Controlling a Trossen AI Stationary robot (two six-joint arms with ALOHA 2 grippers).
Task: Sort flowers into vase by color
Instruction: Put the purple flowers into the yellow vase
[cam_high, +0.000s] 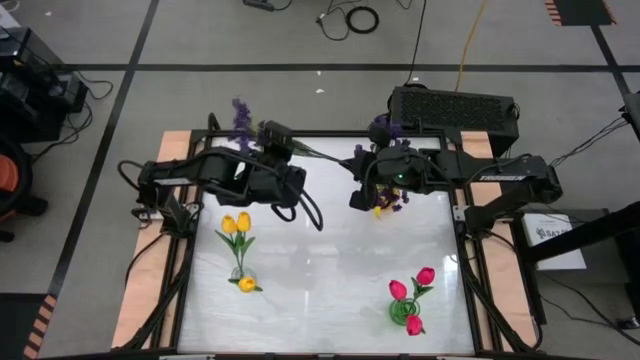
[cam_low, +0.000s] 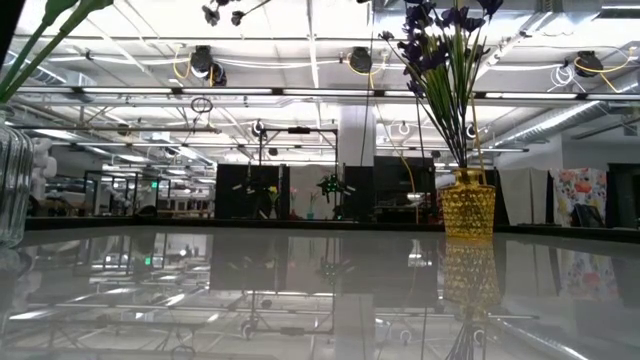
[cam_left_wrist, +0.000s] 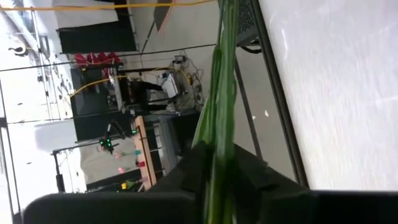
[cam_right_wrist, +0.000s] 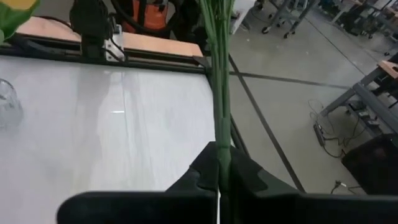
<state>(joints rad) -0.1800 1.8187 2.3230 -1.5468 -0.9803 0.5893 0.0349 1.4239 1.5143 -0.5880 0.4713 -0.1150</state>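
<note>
Right end effector (cam_right_wrist: 219, 180) clamping green stem (cam_right_wrist: 219, 81)

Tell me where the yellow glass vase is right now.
In the low view the yellow vase stands right of centre, far back on the table, holding purple sprigs. In the high view it sits beneath the right pincer.

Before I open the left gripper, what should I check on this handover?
1. Right gripper shut on the purple sprig stem: ok.
2. Left gripper clear of the stem: not ok, the stem sits between its fingers.
3. Yellow vase upright: ok.
4. Vase colour match: ok, it holds purple blossoms.
5. Room in the vase for another stem: cannot tell.
</note>
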